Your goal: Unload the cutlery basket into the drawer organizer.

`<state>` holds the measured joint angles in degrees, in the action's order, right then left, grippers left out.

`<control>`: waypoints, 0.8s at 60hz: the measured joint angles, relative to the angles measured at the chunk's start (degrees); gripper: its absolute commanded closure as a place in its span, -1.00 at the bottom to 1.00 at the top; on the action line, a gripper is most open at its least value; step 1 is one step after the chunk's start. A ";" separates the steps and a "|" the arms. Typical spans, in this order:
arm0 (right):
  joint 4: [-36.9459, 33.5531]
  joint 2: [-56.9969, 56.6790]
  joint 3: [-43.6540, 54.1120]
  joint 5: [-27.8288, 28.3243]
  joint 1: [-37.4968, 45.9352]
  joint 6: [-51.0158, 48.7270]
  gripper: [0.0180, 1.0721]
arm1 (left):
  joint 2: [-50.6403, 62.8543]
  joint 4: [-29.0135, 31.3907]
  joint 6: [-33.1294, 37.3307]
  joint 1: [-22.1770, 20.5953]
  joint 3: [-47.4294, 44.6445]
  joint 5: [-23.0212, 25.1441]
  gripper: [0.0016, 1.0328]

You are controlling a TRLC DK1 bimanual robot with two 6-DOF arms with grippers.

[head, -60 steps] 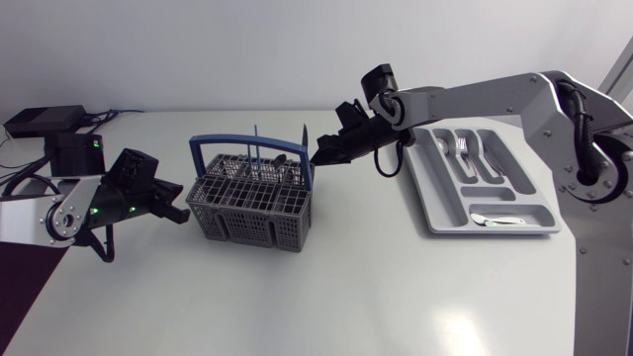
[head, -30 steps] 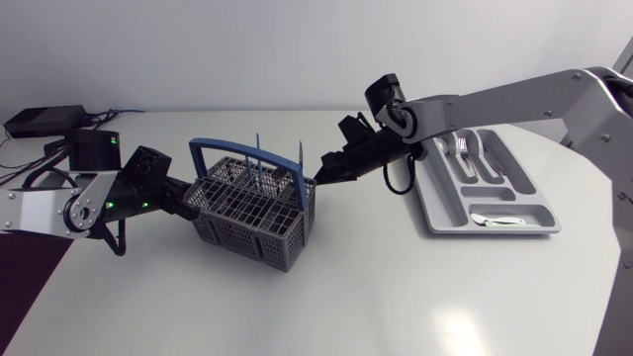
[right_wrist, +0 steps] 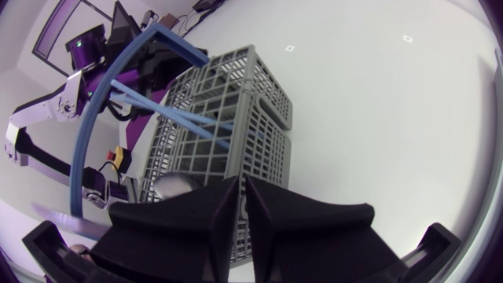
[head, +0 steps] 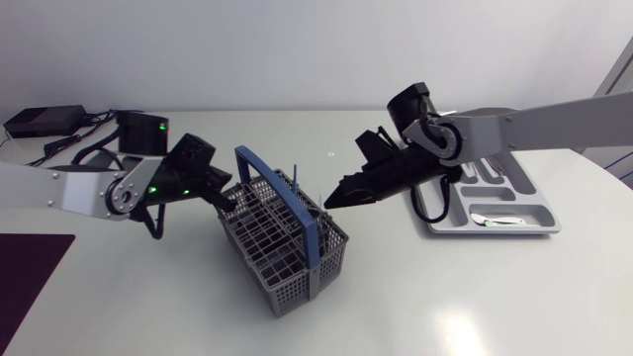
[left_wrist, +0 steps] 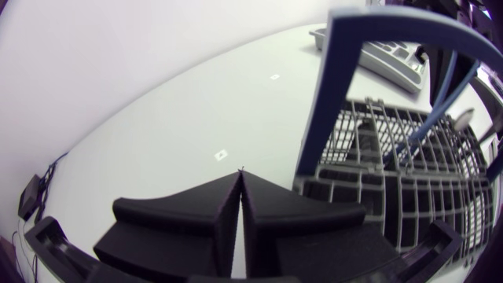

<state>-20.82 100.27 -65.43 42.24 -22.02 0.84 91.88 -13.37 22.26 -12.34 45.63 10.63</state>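
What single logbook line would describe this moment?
left gripper: shut, beside cutlery basket | right gripper: shut, near its rim | drawer organizer: holds some cutlery

Illumination is bright, even and diffuse, and comes from overhead. The white tabletop (head: 465, 297) carries a broad soft sheen toward its near edge, with no hard glare. Shadows are faint and soft-edged: a pale one under the cutlery basket (head: 282, 247), a thin one along the drawer organizer (head: 539, 213). Green indicator lights glow on the left arm (head: 69, 188). Both wrist views bend straight lines strongly toward their borders: the basket handle (left_wrist: 339, 71) bows, and the corners darken. The black jaws closest to each lens read as flat dark masses with little surface detail.
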 measured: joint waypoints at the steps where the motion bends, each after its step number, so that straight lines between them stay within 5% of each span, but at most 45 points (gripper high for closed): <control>1: -0.07 -0.92 0.72 0.04 0.00 -0.02 0.73 | 0.48 0.04 -0.04 -0.74 0.81 -0.04 0.83; 15: -2.40 -10.19 8.11 0.15 2.43 -2.19 0.73 | 5.70 2.60 -0.87 -6.25 9.81 -3.50 0.83; 35: -6.27 -13.75 12.02 -0.48 7.78 -9.55 0.73 | -11.52 13.35 -0.09 -0.74 3.98 -2.47 0.83; 48: -6.86 -13.92 13.35 -0.50 7.63 -11.63 0.73 | -23.71 23.65 3.54 -1.01 -2.36 -0.13 0.83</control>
<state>-27.68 86.35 -52.07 41.74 -14.39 -10.79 68.16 10.28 25.80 -13.34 43.27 10.50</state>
